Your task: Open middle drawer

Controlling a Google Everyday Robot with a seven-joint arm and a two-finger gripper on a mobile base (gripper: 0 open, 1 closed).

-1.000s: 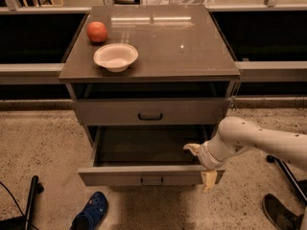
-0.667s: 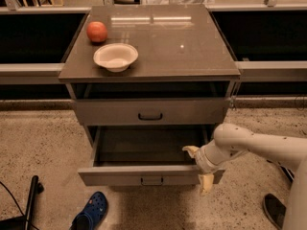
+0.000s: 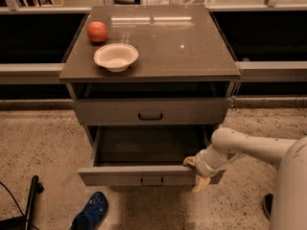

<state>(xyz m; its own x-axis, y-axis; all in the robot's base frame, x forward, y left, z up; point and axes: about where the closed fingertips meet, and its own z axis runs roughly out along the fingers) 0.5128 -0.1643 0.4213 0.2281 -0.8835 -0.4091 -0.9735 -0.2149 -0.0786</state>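
The middle drawer [image 3: 120, 175] is pulled well out of the grey-brown cabinet. Its flat front carries a small black loop handle [image 3: 151, 180] at centre, and its inside is dark and shadowed. My gripper [image 3: 195, 172] is at the right end of that front. One pale finger lies over the top rim and the other hangs down the outer face, so the panel sits between them. My white arm [image 3: 249, 147] reaches in from the right. The drawer above [image 3: 150, 111], with its own black handle, stands slightly out.
A red apple [image 3: 97, 31] and a white bowl [image 3: 115, 56] sit on the cabinet top [image 3: 182, 42], at its left. A blue shoe [image 3: 90, 212] and a black pole [image 3: 29, 202] lie on the speckled floor at the front left. Dark low shelving runs behind.
My gripper and forearm have shifted slightly left and down along the drawer's right front corner. The drawer stays about as far out as before.
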